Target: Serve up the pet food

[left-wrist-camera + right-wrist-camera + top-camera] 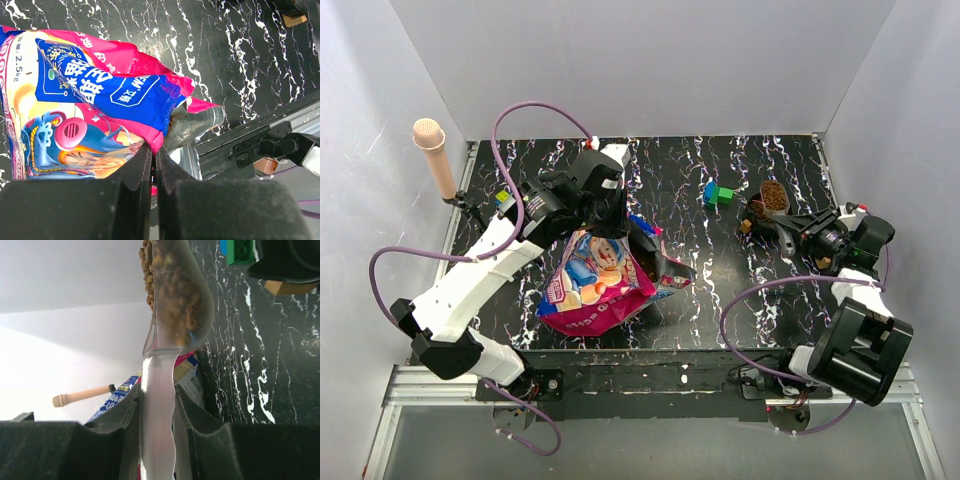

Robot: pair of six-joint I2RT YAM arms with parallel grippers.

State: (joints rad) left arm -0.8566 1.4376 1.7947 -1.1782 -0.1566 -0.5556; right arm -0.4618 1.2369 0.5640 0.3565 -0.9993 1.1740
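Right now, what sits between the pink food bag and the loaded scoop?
In the top view, mostly bare marbled tabletop; the blue-and-green toy blocks sit near the scoop, slightly behind that line.

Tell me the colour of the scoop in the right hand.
Clear, colourless plastic scoop, loaded with brown kibble; shows best in the right wrist view.

Black marbled tabletop (670, 165) between plain white walls (650, 60)
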